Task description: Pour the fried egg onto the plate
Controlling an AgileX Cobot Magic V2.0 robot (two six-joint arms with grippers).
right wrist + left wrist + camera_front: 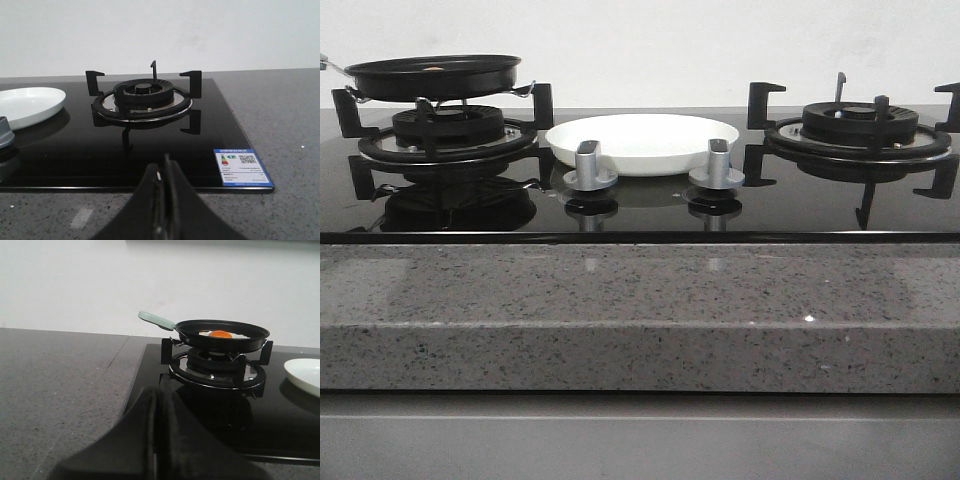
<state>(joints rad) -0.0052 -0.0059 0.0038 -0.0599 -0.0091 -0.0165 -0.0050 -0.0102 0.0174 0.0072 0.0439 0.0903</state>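
Note:
The fried egg (221,334), white with an orange yolk, lies in a black frying pan (221,336) with a pale green handle (156,320) on the left burner. The pan also shows in the front view (433,75), where only a hint of the egg is seen. The white plate (642,143) sits on the glass hob between the burners; its edge shows in the left wrist view (304,376) and in the right wrist view (29,106). My left gripper (156,392) is shut and empty, short of the pan. My right gripper (163,165) is shut and empty, in front of the right burner.
The black glass hob (640,205) has a left burner grate (445,135), a right burner grate (860,130) and two silver knobs (588,165) (718,165) in front of the plate. A speckled grey counter (640,300) surrounds the hob. A blue label (242,167) is stuck on the hob's corner.

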